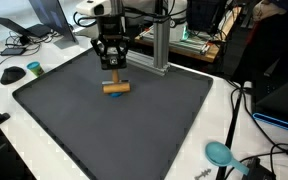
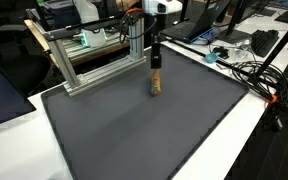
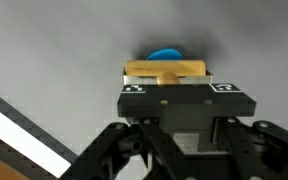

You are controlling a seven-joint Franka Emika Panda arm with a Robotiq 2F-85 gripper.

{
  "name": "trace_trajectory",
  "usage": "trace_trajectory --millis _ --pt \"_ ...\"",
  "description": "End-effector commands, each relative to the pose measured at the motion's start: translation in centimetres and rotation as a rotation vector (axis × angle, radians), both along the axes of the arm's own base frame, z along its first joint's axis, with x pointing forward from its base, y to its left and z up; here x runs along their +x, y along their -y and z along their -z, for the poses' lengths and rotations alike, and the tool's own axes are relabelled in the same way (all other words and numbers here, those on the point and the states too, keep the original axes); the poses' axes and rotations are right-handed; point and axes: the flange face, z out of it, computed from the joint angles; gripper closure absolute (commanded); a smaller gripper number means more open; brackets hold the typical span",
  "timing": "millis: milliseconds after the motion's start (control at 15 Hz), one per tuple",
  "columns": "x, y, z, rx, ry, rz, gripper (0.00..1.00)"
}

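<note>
A short wooden handle (image 1: 115, 88) sits low over the dark grey mat (image 1: 74, 120), near the mat's far edge. My gripper (image 1: 112, 68) points straight down onto it, and its fingers close on it from above. In the wrist view the wood (image 3: 167, 70) lies crosswise right at the fingertips, with a blue piece (image 3: 166, 54) showing just beyond it. The jaws themselves are hidden behind the gripper body there. In an exterior view the handle (image 2: 156, 84) hangs beneath the gripper (image 2: 155, 64). I cannot tell whether it touches the mat (image 2: 144, 130).
An aluminium frame (image 1: 159, 45) stands just behind the gripper at the mat's far edge and shows again as the frame (image 2: 89, 55). A teal scoop (image 1: 220, 153) and cables (image 1: 249, 165) lie on the white table. A dark mouse (image 1: 12, 74) sits beside the mat.
</note>
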Motion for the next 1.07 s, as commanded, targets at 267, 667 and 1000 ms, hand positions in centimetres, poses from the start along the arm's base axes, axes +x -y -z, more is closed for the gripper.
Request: trace_trajectory --millis 267,667,1000 --pt "1.5 0.7 2.2 0.065 -0.058 -0.064 0.78" --pt "2.0 1.1 2.6 0.085 -0.092 -0.080 0.78" --pt "2.3 0.4 3.4 0.068 -0.113 -0.130 0.78"
